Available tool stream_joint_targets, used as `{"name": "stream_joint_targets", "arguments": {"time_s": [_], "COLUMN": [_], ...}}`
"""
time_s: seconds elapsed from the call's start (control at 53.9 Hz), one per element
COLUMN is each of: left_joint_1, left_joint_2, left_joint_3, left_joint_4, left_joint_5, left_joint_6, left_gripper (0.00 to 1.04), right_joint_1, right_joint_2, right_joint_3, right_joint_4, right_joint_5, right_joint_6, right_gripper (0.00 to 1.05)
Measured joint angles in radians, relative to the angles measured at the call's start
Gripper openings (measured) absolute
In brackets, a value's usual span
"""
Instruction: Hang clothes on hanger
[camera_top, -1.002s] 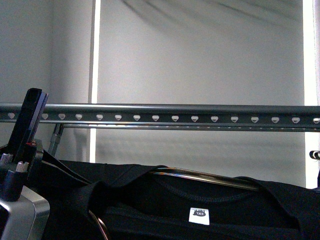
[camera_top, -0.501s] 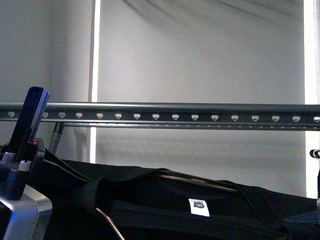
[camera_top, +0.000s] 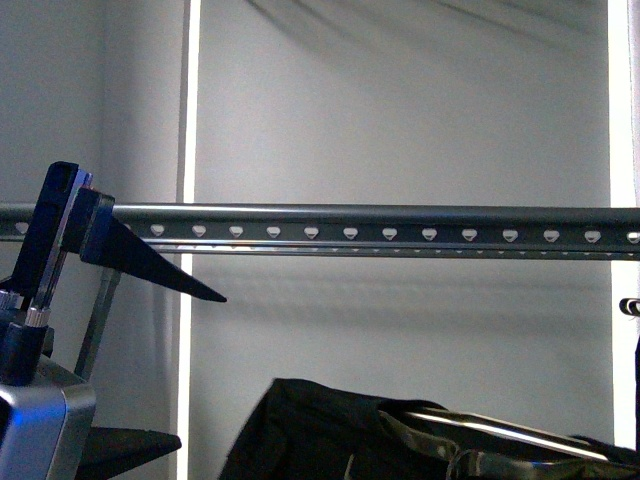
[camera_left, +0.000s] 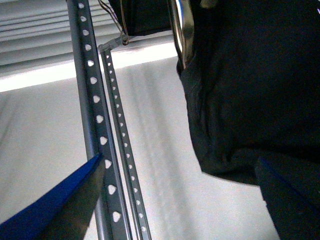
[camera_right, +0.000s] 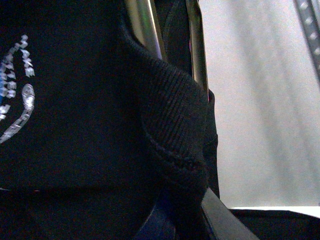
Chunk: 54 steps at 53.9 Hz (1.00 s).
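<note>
Low at centre-right of the front view hangs the black T-shirt (camera_top: 330, 440), dropped since a moment ago and well below the grey rail (camera_top: 400, 225), its collar seemingly clamped by the right gripper (camera_right: 185, 220), while the left gripper (camera_top: 200, 367) now gapes empty, so hanging remains undone.

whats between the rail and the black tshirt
Bare in the front view: only pale wall shows between the rail and the T-shirt; the left pincer sits off to the left.

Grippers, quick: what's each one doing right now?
Left gripper: open, holding nothing.
Right gripper: closed on the black T-shirt at its collar.
</note>
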Motion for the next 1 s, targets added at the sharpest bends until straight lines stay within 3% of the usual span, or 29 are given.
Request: {"name": "stream_joint_targets", "arguments": {"time_s": [0.037, 0.074, 0.111, 0.204, 0.278, 0.39, 0.482, 0.668, 0.816, 1.002], "left_joint_1": [0.000, 0.000, -0.003, 0.007, 0.045, 0.154, 0.244, 0.290, 0.215, 0.153], "left_joint_2": [0.000, 0.000, -0.001, 0.002, 0.005, 0.052, 0.097, 0.103, -0.053, -0.251], "left_joint_3": [0.000, 0.000, -0.032, -0.063, -0.037, 0.084, 0.161, 0.154, 0.011, -0.272], "left_joint_4": [0.000, 0.003, 0.126, 0.399, 0.511, 0.423, 0.265, 0.221, 0.166, 0.282], "left_joint_5": [0.000, -0.001, -0.091, -0.255, -0.372, -0.561, -0.586, -0.578, -0.689, -0.728], "left_joint_6": [0.000, -0.002, -0.155, -0.750, -1.288, -1.896, -2.218, -2.457, -2.222, -2.043], "left_gripper": [1.00, 0.99, 0.98, 0.98, 0.98, 0.98, 0.98, 0.98, 0.74, 0.38], "right_joint_1": [-0.015, -0.027, -0.042, -0.072, -0.103, -0.155, -0.191, -0.247, -0.283, -0.317], "right_joint_2": [0.000, -0.001, -0.008, -0.040, -0.060, -0.066, -0.047, 0.026, 0.096, 0.171], "right_joint_3": [0.011, 0.025, 0.046, 0.071, 0.094, 0.153, 0.207, 0.310, 0.403, 0.511], "right_joint_4": [-0.069, -0.136, -0.233, -0.392, -0.447, -0.458, -0.455, -0.428, -0.382, -0.330], "right_joint_5": [0.000, -0.001, -0.008, -0.086, -0.143, -0.227, -0.254, -0.292, -0.324, -0.316], "right_joint_6": [0.047, 0.093, 0.167, 0.319, 0.457, 0.677, 0.843, 1.115, 1.350, 1.608], "right_gripper": [0.03, 0.03, 0.03, 0.03, 0.03, 0.03, 0.03, 0.03, 0.03, 0.03]}}
